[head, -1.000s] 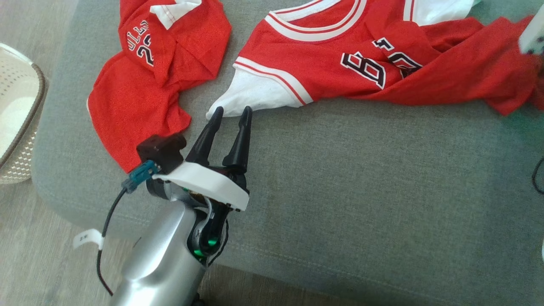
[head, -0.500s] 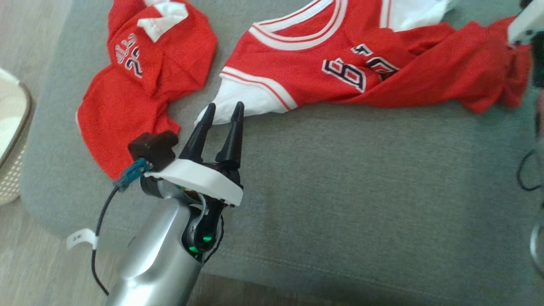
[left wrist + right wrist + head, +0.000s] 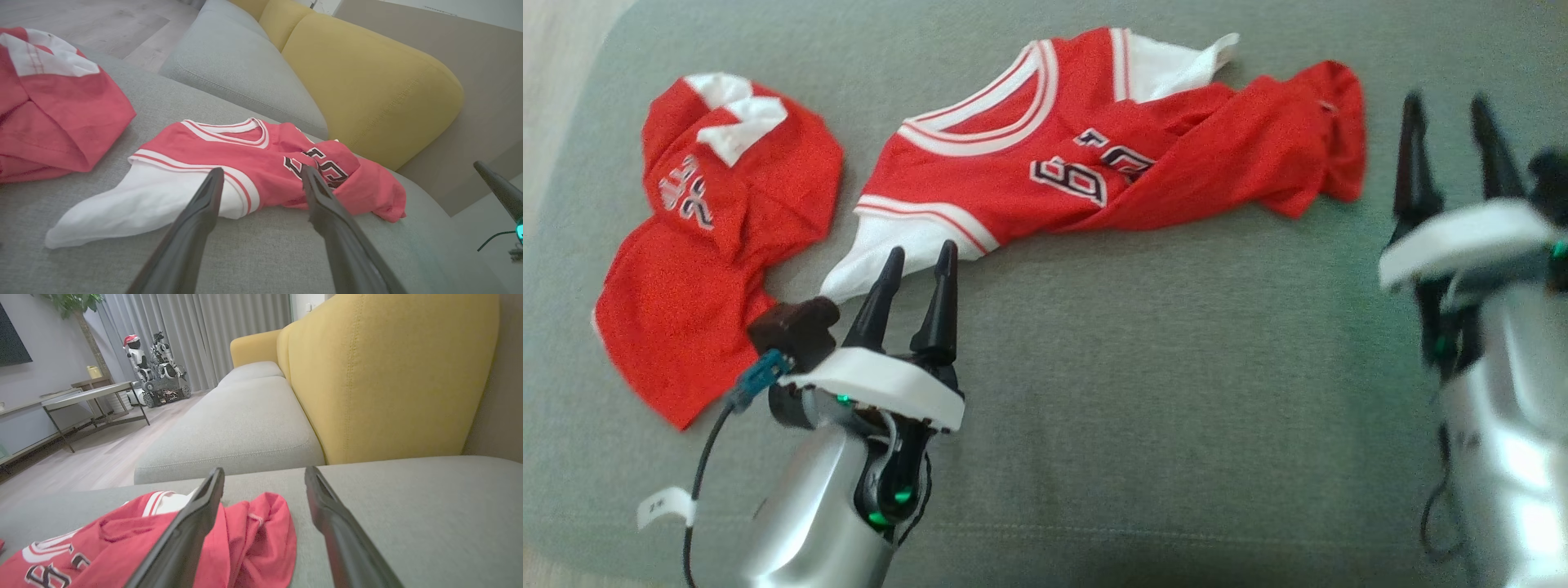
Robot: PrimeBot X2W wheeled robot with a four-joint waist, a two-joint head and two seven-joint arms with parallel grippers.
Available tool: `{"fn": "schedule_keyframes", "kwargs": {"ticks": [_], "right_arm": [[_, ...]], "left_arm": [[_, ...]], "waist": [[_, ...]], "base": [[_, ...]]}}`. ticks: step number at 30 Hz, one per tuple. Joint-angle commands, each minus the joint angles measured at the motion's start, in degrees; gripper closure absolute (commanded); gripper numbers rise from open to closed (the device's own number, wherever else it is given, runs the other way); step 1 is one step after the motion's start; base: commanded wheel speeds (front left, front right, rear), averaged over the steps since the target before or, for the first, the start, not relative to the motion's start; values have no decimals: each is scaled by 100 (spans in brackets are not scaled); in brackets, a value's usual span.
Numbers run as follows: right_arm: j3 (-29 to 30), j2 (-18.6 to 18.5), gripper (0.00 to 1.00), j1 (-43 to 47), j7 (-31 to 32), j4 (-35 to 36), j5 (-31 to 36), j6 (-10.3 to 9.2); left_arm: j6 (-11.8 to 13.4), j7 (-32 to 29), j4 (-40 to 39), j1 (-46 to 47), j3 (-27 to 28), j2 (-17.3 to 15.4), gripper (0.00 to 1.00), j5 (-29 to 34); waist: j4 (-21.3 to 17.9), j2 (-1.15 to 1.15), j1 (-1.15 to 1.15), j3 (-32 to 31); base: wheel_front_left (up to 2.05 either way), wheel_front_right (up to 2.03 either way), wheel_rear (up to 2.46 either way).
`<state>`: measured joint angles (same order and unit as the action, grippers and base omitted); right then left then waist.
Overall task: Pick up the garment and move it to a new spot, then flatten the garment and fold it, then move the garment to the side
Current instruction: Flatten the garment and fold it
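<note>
On the grey sofa seat (image 3: 1176, 384) in front of you, the jersey (image 3: 1029, 175) lies stretched sideways across the upper middle of the head view. It is red, with a white and red striped band round the neck and armhole, and black numbers edged in white on the chest. A white sleeve (image 3: 882, 257) sticks out from under the striped armhole at its left end. The body is not flat: a diagonal fold runs across the numbers and hides part of them, and the far right end is bunched into a wrinkled lump.

Your left gripper (image 3: 921, 255) is spread wide and grips nothing. Its tips sit right at the white sleeve; from the left wrist view they look to be over the sleeve's edge, but you cannot tell whether they touch the cloth.

Your right gripper (image 3: 1445, 104) is also spread wide and empty, standing just right of the bunched end — bare grey seat shows between its fingers in the right wrist view.

A second red garment (image 3: 719, 245), crumpled, with white patches and numbers of its own, lies on the seat to the left, apart from the jersey. Behind the seat rises a yellow backrest (image 3: 367, 81).
</note>
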<state>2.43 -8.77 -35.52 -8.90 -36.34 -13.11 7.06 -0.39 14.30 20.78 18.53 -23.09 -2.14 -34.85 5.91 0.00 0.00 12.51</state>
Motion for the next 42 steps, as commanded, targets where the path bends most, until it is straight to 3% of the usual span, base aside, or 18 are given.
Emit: {"fn": "schedule_keyframes", "kwargs": {"ticks": [1, 8, 16, 23, 28, 40, 41, 42], "right_arm": [[-141, 143, 0, 387, -14, 560, -24, 43], [-111, 415, 0, 1598, 258, 1660, -128, 43], [-197, 482, 0, 1754, 589, 2089, -78, 43], [-328, 371, 0, 1450, 943, 1650, -133, 43], [-385, 70, 0, 1021, 1175, 1070, 44, 43], [-677, -259, 0, 327, 1060, 86, 191, 43], [-705, -256, 26, 309, 1029, 42, 179, 43], [-737, -250, 68, 294, 1000, 3, 166, 43]], "left_arm": [[16, 70, -146, 16, 254, -74, 0, 70], [-44, 70, -82, -168, 377, -74, 0, 194], [-91, 70, -68, -127, 312, -74, 0, 205], [-93, 70, -38, -89, 207, -74, 0, 155], [-88, 70, -62, 25, 195, -74, 0, 135], [-128, 70, -81, 178, 243, -74, 0, 91], [-124, 70, -79, 187, 248, -74, 0, 84], [-120, 70, -76, 194, 256, -74, 0, 81]], "waist": [[-209, 0, 0, -177], [-364, 0, 0, -289], [-264, 0, 0, -187], [46, 0, 0, -44], [289, 0, 0, 195], [523, 0, 0, 504], [520, 0, 0, 508], [512, 0, 0, 509]], "base": [[0, 0, 0], [0, 0, 0], [0, 0, 0], [0, 0, 0], [0, 0, 0], [0, 0, 0], [0, 0, 0], [0, 0, 0]]}}
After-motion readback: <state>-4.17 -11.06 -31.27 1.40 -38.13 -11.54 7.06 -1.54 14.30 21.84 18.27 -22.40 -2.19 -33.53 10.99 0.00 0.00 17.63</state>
